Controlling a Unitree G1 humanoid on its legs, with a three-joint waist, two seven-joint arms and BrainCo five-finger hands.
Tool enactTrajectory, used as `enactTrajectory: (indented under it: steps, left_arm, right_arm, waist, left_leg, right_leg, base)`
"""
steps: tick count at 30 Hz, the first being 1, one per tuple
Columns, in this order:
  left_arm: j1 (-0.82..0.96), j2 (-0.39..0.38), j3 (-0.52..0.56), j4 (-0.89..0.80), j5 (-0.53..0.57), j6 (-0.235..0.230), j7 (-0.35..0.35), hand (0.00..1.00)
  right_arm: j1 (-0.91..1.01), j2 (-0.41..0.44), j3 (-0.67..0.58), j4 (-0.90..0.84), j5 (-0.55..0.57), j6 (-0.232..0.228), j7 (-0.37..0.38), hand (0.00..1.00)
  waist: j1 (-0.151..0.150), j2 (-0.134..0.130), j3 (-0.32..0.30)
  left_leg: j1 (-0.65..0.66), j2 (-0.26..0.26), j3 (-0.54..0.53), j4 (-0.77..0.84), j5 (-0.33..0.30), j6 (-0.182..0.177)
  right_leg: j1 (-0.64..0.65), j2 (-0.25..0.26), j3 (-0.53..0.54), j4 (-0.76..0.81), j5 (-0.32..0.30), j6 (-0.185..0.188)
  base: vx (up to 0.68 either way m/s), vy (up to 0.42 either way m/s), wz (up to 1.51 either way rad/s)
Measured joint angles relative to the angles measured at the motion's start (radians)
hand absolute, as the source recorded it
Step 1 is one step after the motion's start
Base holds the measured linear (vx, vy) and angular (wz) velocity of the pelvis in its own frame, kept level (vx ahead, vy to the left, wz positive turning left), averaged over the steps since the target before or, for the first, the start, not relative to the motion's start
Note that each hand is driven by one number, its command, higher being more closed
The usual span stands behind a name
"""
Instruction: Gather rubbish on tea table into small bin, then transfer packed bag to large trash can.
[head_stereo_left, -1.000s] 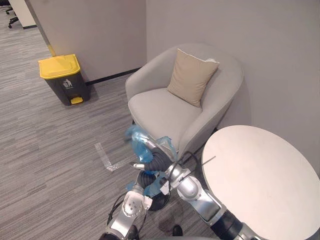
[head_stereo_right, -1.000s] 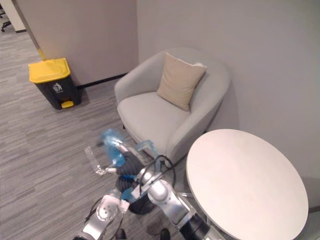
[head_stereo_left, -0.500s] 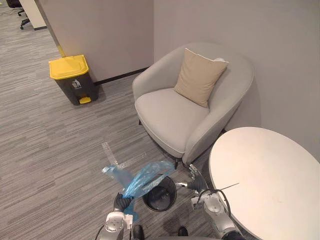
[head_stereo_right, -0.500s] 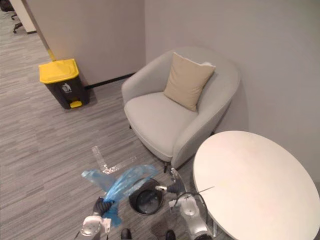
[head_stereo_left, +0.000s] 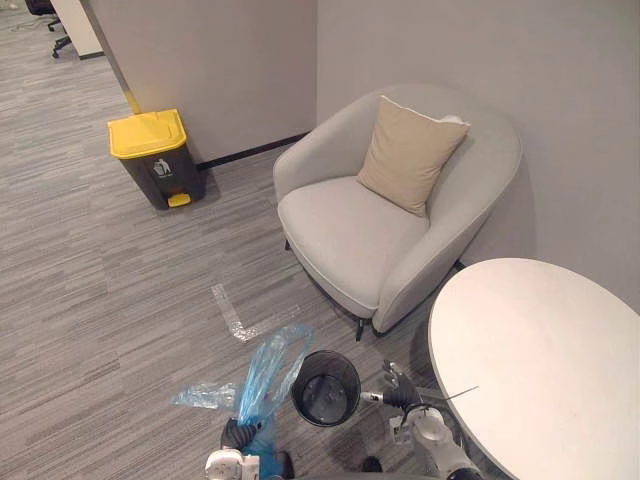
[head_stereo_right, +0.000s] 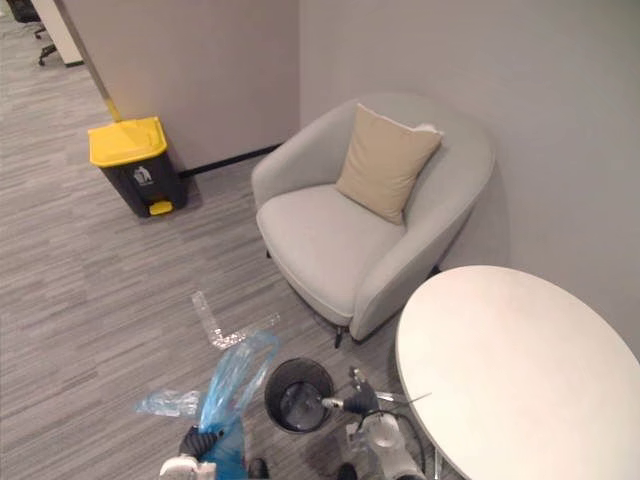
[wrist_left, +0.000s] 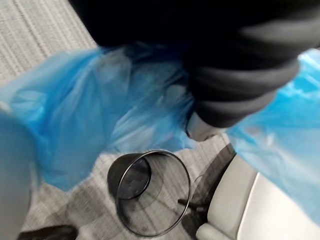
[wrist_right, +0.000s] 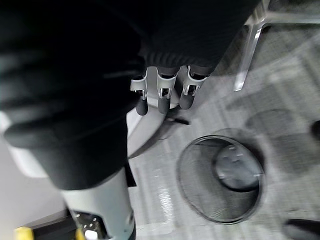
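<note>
**Blue bag lifted, long carry to come**

Blue film is bunched in my left robot hand (head_stereo_left: 238, 436), whose fingers are clamped on the blue bag (head_stereo_left: 265, 372) at the bottom of the frame. The bag is clear of the small bin (head_stereo_left: 340, 375) and just left of it. My right robot hand (wrist_right: 164, 95) holds nothing, its fingers straight and apart.

I judge the risks to be the thin plastic slipping through my grip, or its loose tail catching the bin's rim and tipping it. I cannot tell whether the mouth is tied, so rubbish might spill.

The large trash can (head_stereo_left: 150, 165) stands upper left, well apart, across open carpet. The armchair (head_stereo_left: 350, 235) borders that route on the right, and the tabletop (head_stereo_left: 540, 370) edge crowds my right side.
</note>
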Motion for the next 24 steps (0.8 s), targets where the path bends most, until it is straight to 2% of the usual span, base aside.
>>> enactTrajectory:
  steps: [5, 7, 9, 10, 11, 12, 13, 14, 16, 17, 18, 19, 20, 21, 23, 24]
  left_arm:
    - [-0.022, -0.005, 0.002, 0.019, -0.009, 0.001, -0.018, 1.00]
    - [-0.038, -0.009, 0.022, 0.020, -0.012, 0.001, -0.018, 1.00]
    - [-0.065, -0.004, 0.030, 0.020, -0.023, 0.003, -0.018, 1.00]
    - [-0.080, -0.002, 0.031, 0.016, -0.031, 0.011, -0.018, 1.00]
    - [-0.085, 0.001, 0.034, 0.011, -0.032, 0.015, -0.019, 1.00]
    - [-0.086, 0.001, 0.039, 0.006, -0.033, 0.017, -0.019, 1.00]
    - [-0.084, 0.001, 0.038, -0.006, -0.035, 0.020, -0.019, 1.00]
    - [-0.072, 0.010, 0.038, -0.034, -0.037, 0.020, -0.019, 1.00]
    - [-0.063, 0.023, 0.040, -0.052, -0.038, 0.019, -0.018, 1.00]
    - [-0.064, 0.026, 0.041, -0.061, -0.049, 0.019, -0.016, 1.00]
    - [-0.069, 0.017, 0.040, -0.061, -0.059, 0.019, -0.015, 1.00]
    - [-0.070, 0.012, 0.039, -0.060, -0.063, 0.019, -0.015, 1.00]
    - [-0.076, -0.016, 0.036, -0.054, -0.078, 0.019, -0.014, 1.00]
    - [-0.086, -0.041, 0.029, -0.049, -0.087, 0.018, -0.013, 1.00]
    - [-0.082, -0.056, 0.027, -0.051, -0.089, 0.014, -0.012, 1.00]
    - [-0.079, -0.058, 0.027, -0.051, -0.089, 0.013, -0.011, 1.00]
  right_arm:
    - [-0.003, -0.001, -0.044, 0.043, -0.015, 0.018, -0.004, 0.00]
    - [-0.033, 0.000, -0.058, 0.058, -0.015, 0.022, -0.014, 0.00]
    - [-0.058, 0.001, -0.067, 0.074, -0.015, 0.027, -0.024, 0.00]
    - [-0.057, 0.004, -0.073, 0.074, -0.015, 0.036, -0.027, 0.00]
    - [-0.054, 0.003, -0.085, 0.071, -0.015, 0.042, -0.029, 0.00]
    - [-0.051, 0.005, -0.089, 0.069, -0.013, 0.043, -0.030, 0.00]
    - [-0.038, 0.009, -0.098, 0.069, -0.013, 0.043, -0.030, 0.00]
    - [-0.025, 0.021, -0.105, 0.069, -0.012, 0.043, -0.030, 0.00]
    - [-0.031, 0.029, -0.105, 0.065, -0.012, 0.043, -0.031, 0.00]
    - [-0.051, 0.029, -0.107, 0.058, -0.012, 0.042, -0.034, 0.00]
    - [-0.081, 0.022, -0.117, 0.036, -0.010, 0.039, -0.043, 0.00]
    - [-0.091, 0.018, -0.119, 0.030, -0.008, 0.038, -0.046, 0.00]
    - [-0.123, 0.016, -0.136, 0.016, -0.005, 0.032, -0.062, 0.00]
    - [-0.123, 0.005, -0.152, 0.009, -0.004, 0.033, -0.073, 0.00]
    - [-0.097, 0.000, -0.156, 0.009, -0.005, 0.042, -0.080, 0.00]
    - [-0.088, 0.000, -0.157, 0.009, -0.005, 0.043, -0.081, 0.00]
  waist:
    - [0.002, 0.005, 0.042]
    - [0.003, 0.007, 0.076]
    - [-0.001, -0.007, 0.104]
    - [0.001, -0.015, 0.112]
    - [-0.002, -0.015, 0.120]
    - [-0.006, -0.017, 0.127]
    - [-0.006, -0.016, 0.128]
    - [0.001, -0.027, 0.125]
    - [0.011, -0.042, 0.117]
    - [0.032, -0.057, 0.106]
    - [0.053, -0.044, 0.110]
    - [0.057, -0.034, 0.113]
    - [0.052, 0.007, 0.136]
    - [0.042, 0.053, 0.160]
    - [0.040, 0.074, 0.160]
    - [0.039, 0.078, 0.158]
  left_leg:
    - [0.011, 0.001, 0.023, 0.001, 0.000, 0.001]
    - [-0.006, 0.001, 0.048, 0.007, 0.005, 0.008]
    - [-0.061, 0.000, 0.054, 0.043, 0.000, 0.023]
    - [-0.104, 0.004, 0.050, 0.099, -0.026, 0.036]
    - [-0.124, 0.016, 0.047, 0.130, -0.044, 0.059]
    - [-0.126, 0.014, 0.035, 0.144, -0.044, 0.059]
    - [-0.121, 0.008, 0.010, 0.164, -0.044, 0.058]
    - [-0.124, -0.009, -0.042, 0.196, -0.041, 0.057]
    - [-0.159, -0.028, -0.065, 0.231, -0.041, 0.056]
    - [-0.218, -0.034, -0.069, 0.270, -0.037, 0.051]
    - [-0.263, -0.021, -0.070, 0.268, -0.015, 0.035]
    - [-0.276, -0.016, -0.072, 0.262, -0.003, 0.032]
    - [-0.309, -0.004, -0.094, 0.233, 0.044, 0.025]
    - [-0.311, 0.010, -0.129, 0.203, 0.084, 0.015]
    - [-0.289, 0.020, -0.158, 0.147, 0.122, -0.003]
    - [-0.282, 0.028, -0.156, 0.129, 0.106, -0.013]
  right_leg:
    - [-0.019, 0.000, 0.026, 0.028, -0.005, -0.001]
    - [-0.055, 0.001, 0.051, 0.061, -0.003, 0.000]
    - [-0.127, -0.007, 0.051, 0.119, -0.004, 0.001]
    - [-0.152, -0.015, 0.053, 0.148, -0.003, 0.004]
    - [-0.163, -0.022, 0.051, 0.229, -0.061, 0.009]
    - [-0.178, -0.028, 0.048, 0.348, -0.126, 0.001]
    - [-0.190, -0.034, 0.045, 0.499, -0.186, 0.011]
    - [-0.162, -0.035, 0.059, 0.697, -0.248, 0.034]
    - [-0.127, -0.033, 0.089, 0.717, -0.277, 0.038]
    - [-0.123, -0.027, 0.120, 0.629, -0.329, 0.011]
    - [-0.122, -0.009, 0.117, 0.532, -0.347, -0.008]
    - [-0.120, -0.004, 0.111, 0.502, -0.348, -0.010]
    - [-0.102, 0.011, 0.091, 0.415, -0.353, -0.033]
    - [-0.095, 0.033, 0.052, 0.402, -0.334, -0.053]
    - [-0.096, 0.046, 0.005, 0.417, -0.325, -0.068]
    - [-0.100, 0.049, -0.014, 0.417, -0.319, -0.079]
  base:
    - [-0.02, 0.020, -0.17]
    - [-0.05, 0.035, -0.30]
    - [-0.07, 0.029, -0.07]
    - [-0.06, 0.025, 0.22]
    - [-0.06, 0.021, 0.35]
    - [-0.03, -0.003, 0.57]
    - [0.02, -0.050, 1.02]
    - [0.04, -0.052, 1.00]
    - [-0.03, -0.093, 0.72]
    - [-0.14, -0.149, 0.26]
    - [-0.16, -0.131, 0.01]
    - [-0.19, -0.115, 0.07]
    - [-0.32, -0.101, 0.44]
    - [-0.28, -0.078, 0.58]
    - [-0.29, -0.094, 0.50]
    - [-0.36, -0.094, 0.49]
